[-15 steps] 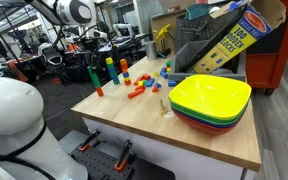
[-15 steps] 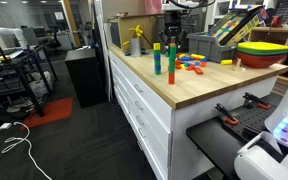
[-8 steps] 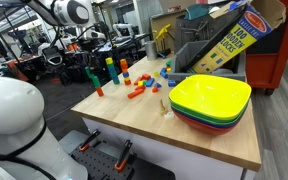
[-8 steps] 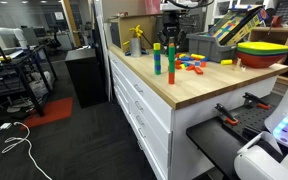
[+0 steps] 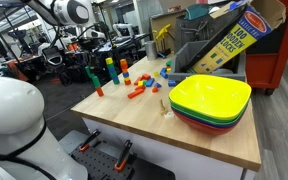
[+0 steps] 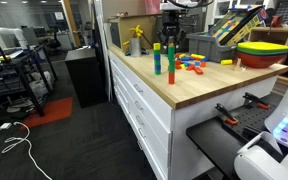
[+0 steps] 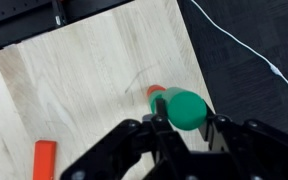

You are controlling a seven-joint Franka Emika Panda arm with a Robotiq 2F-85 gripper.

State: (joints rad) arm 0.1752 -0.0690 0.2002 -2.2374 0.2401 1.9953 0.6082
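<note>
In the wrist view my gripper has its fingers on either side of an upright green cylinder, held above another green one that stands on a red block on the wooden table. The jaws look shut on the cylinder. In both exterior views the gripper hangs over the table's end. The green cylinder is between its fingers, above the other green one.
A red-orange block lies on the table near the gripper. A yellow, blue and green tower stands beside the stack. Loose coloured blocks lie mid-table. Stacked bowls sit near a blocks box. The table edge is close.
</note>
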